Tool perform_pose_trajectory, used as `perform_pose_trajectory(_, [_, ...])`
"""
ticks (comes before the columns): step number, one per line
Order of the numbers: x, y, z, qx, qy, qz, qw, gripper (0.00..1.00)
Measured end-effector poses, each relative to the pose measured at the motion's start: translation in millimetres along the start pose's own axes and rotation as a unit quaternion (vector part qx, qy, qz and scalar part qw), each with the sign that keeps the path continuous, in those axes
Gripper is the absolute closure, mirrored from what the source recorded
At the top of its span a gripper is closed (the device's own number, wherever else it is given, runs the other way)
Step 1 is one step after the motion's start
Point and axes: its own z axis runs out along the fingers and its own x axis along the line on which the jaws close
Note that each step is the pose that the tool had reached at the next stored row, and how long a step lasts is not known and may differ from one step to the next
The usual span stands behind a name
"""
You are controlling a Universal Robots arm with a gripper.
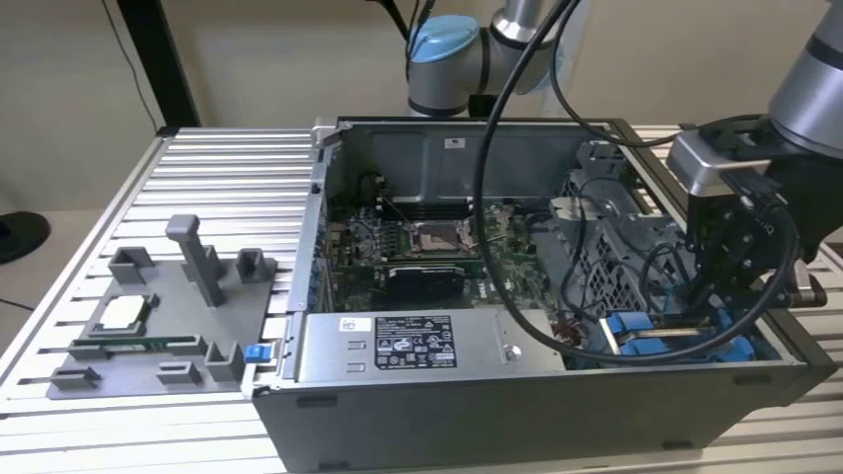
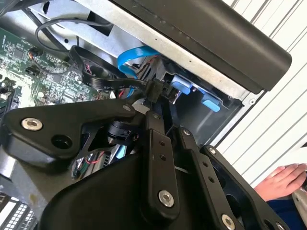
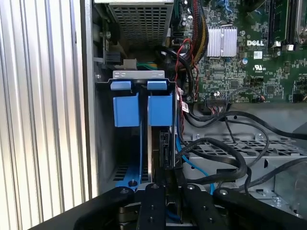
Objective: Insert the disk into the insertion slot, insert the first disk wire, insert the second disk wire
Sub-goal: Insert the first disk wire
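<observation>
Down in a corner of the PC case (image 1: 527,415), beside the blue-railed insertion slot (image 3: 127,108), gripper (image 2: 162,98) pinches a black wire plug (image 2: 154,88), its flat cable (image 2: 96,76) trailing twd the mobo (image 2: 29,48).

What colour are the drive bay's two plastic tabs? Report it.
Bright blue tabs, clearest in the first wrist view.

silver-grey tubular arm (image 1: 816,69) with a pale blue round joint cap (image 1: 441,39). thick black cables (image 1: 491,178) loop off it. the hand (image 2: 160,112) is matte black, built of flat jointed bars pinned with silver screws (image 2: 166,198).
</observation>
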Motion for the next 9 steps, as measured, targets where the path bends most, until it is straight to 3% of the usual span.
perform_pose_trajectory(9, [-0.4,0.4,0.4,0.0013,-0.0021,0.002,1.0,1.0])
